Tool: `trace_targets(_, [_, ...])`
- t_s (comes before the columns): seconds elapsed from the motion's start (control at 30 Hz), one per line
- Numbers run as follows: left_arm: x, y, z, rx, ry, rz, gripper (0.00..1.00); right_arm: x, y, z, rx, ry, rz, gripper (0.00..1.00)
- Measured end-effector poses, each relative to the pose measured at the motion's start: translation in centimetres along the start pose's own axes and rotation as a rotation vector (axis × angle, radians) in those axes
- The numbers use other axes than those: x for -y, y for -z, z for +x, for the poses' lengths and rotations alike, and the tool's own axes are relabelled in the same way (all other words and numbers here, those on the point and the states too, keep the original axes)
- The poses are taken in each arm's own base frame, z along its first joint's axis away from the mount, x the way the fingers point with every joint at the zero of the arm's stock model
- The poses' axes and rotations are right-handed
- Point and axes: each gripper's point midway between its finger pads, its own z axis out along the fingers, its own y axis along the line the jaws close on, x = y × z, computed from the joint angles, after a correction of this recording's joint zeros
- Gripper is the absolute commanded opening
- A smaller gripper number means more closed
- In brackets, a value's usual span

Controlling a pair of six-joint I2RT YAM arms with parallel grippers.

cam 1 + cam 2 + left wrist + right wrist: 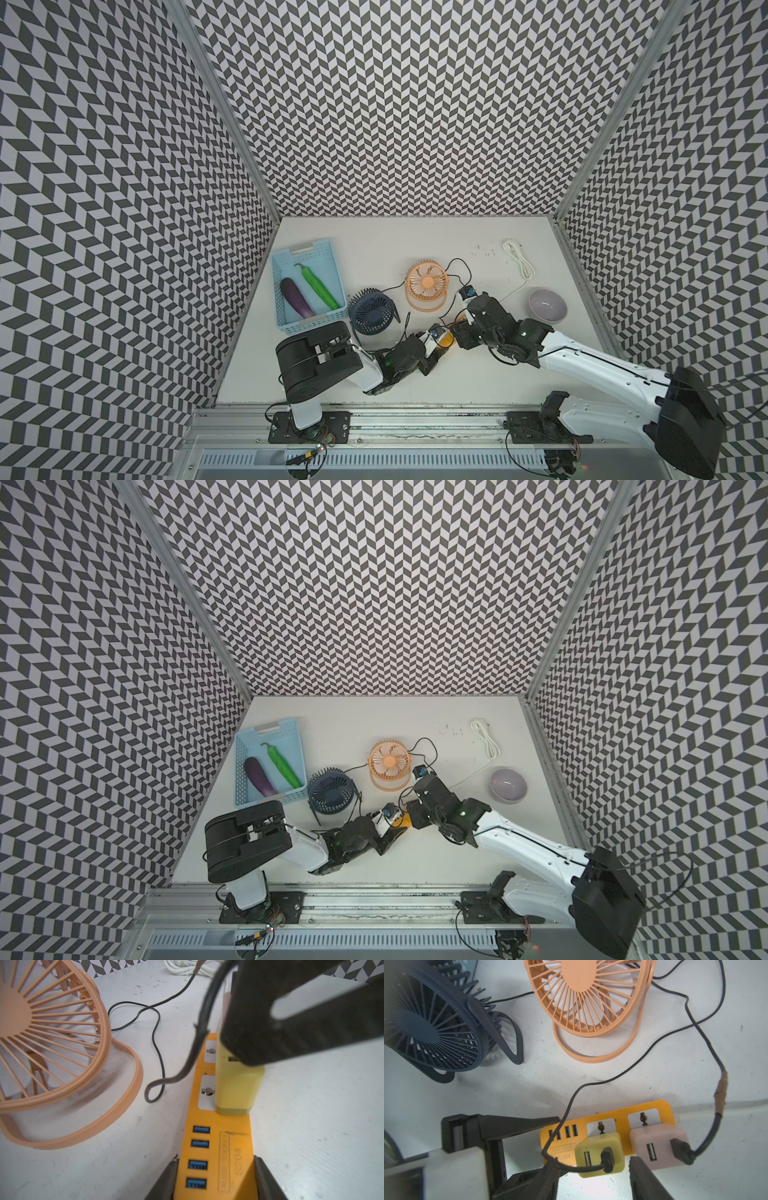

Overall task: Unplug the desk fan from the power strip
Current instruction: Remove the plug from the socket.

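Left gripper [216, 1159] clenched on the single orange power strip [216, 1126]. Right gripper [592, 1164] jaws parted – one yellow USB adapter [598, 1147] between them, one pink adapter [658, 1140] just outside. Beyond them, two desk fans – orange fan [583, 980] and navy fan [425, 1028].

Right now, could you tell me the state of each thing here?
power strip, both sockets occupied
yellow adapter, plugged in
pink adapter, plugged in
left gripper, shut on power strip
right gripper, open around yellow adapter
orange fan, not spinning
navy fan, not spinning
purple bowl, empty

Matt plastic power strip [214, 1124], scuffed white table [311, 1126]
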Motion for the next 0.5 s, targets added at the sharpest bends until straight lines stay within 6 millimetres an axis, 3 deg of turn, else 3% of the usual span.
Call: trace_targets(0.5, [0.0, 0.1, 0.1, -0.002, 0.001, 0.003, 0.39, 0.2, -1.4, 0.0, -0.04, 0.083, 0.04, 0.55])
